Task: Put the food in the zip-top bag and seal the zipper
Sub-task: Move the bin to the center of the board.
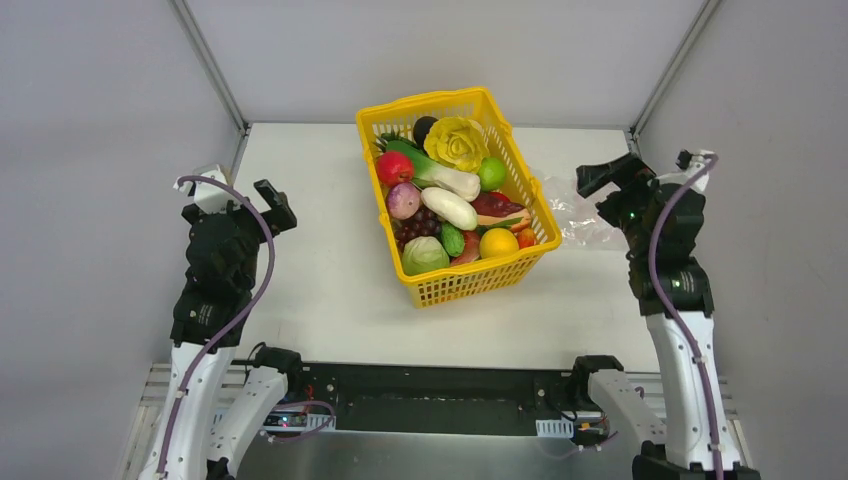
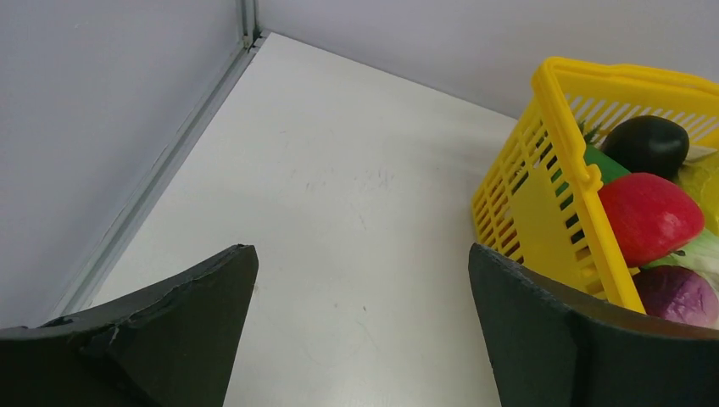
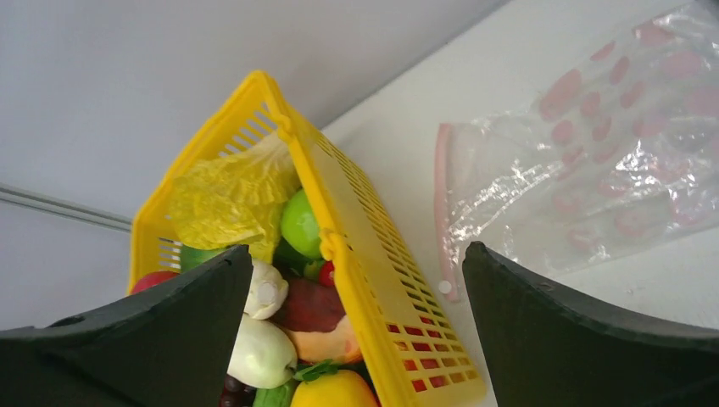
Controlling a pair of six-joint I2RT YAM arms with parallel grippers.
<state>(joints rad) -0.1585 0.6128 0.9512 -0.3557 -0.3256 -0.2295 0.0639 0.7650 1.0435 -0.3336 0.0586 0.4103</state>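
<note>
Top external view: a yellow basket [image 1: 480,280] sits mid-counter toward the back, heaped with the food [image 1: 450,205]: cabbage, radish, apple, lime, grapes and more. Left of the basket the white counter [image 1: 320,270] is bare up to the metal rail [image 2: 174,161] at the foot of the left wall [image 2: 85,127]. Room is tighter on the right. There the clear bag [image 3: 610,170] lies crinkled on the counter between the basket and the right wall [image 1: 760,100]. Its pink zipper [image 3: 443,212] runs along the edge just beside the basket's long side. Pink oval marks are printed on the bag, too blurred to read. The left gripper [image 2: 360,253] hangs above bare counter, fingers spread wide, holding nothing. The right gripper [image 3: 356,248] hangs above the bag beside the basket, equally spread, touching nothing.
</note>
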